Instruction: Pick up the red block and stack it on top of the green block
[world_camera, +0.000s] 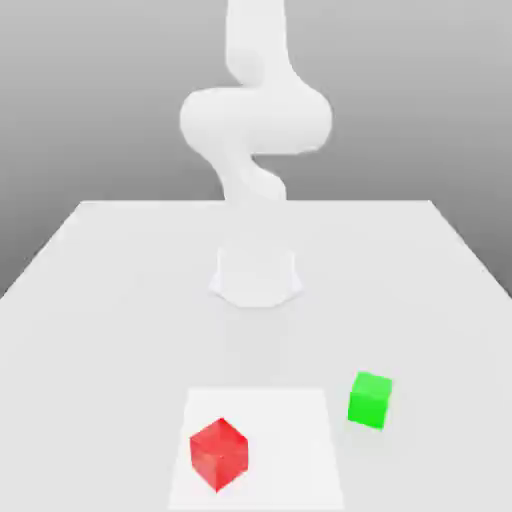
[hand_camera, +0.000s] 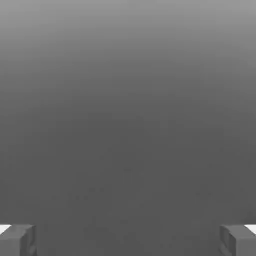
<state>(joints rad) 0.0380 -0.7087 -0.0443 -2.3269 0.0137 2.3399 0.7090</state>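
The red block (world_camera: 218, 454) lies near the front of the table, turned so that one corner faces the camera. It rests on a lighter white square patch (world_camera: 290, 420). The green block (world_camera: 370, 400) stands on the table just past that patch's edge, toward the exterior view's right and slightly farther back, apart from the red one. In the hand view my gripper (hand_camera: 128, 241) is open: its two grey fingertips (hand_camera: 17, 241) sit far apart with nothing between them, against a plain grey background.
The arm's white base (world_camera: 256, 275) stands at the middle of the pale grey table (world_camera: 100, 300), behind both blocks. The arm (world_camera: 255, 115) rises from it and bends upward out of the picture.
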